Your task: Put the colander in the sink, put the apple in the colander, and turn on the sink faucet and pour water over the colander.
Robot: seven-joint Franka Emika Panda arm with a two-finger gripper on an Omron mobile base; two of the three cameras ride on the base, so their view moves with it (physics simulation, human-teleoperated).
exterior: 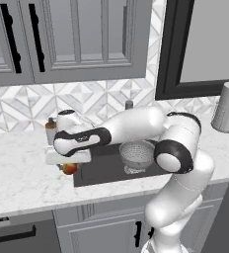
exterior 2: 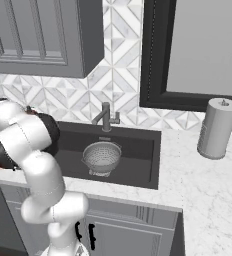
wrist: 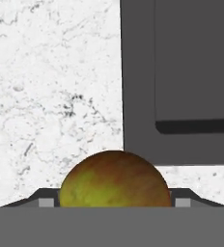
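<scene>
Between the closed jaws, apple, over marble beside sink

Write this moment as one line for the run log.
colander: in sink | apple: held above counter left of sink, between the finger tips | gripper: closed on apple | faucet: no water visible

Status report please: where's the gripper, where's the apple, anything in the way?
Gripper closed on the apple, jaws either side. Apple held above the counter left of the sink. Colander already in the sink, empty. Nothing in the way.
</scene>
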